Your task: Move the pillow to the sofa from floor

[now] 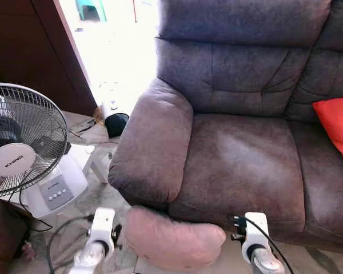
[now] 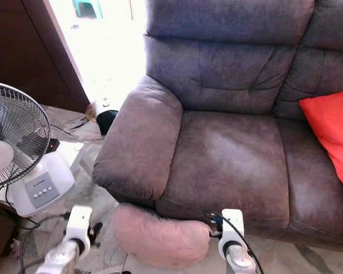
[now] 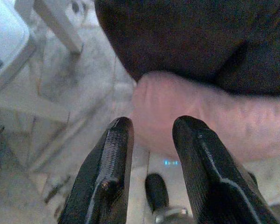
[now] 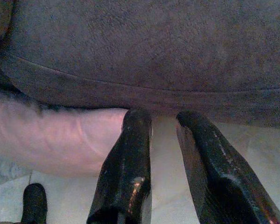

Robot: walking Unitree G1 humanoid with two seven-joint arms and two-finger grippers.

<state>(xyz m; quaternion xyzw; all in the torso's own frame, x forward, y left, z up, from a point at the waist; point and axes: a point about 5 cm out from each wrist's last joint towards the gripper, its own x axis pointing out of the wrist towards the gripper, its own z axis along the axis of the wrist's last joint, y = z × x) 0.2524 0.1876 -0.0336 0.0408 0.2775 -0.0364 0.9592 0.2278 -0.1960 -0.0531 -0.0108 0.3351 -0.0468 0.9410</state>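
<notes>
Pink pillow (image 1: 174, 238) on floor against one sofa (image 1: 240, 165), left gripper (image 3: 151, 140) and right gripper (image 4: 165, 135) both open, empty

Orange cushion (image 1: 338, 128): cut by frame edge. Fan (image 1: 23, 148): left side cropped. Pink pillow (image 1: 174, 240): lower edge in frame.

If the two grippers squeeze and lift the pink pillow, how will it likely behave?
The pink pillow looks plump and creased, so it will probably dent under pressure and sag at the ends. It seems light for its bulk. Its fabric looks matte, so slipping seems unlikely. It lies pressed against the sofa front, so it may drag there.
</notes>
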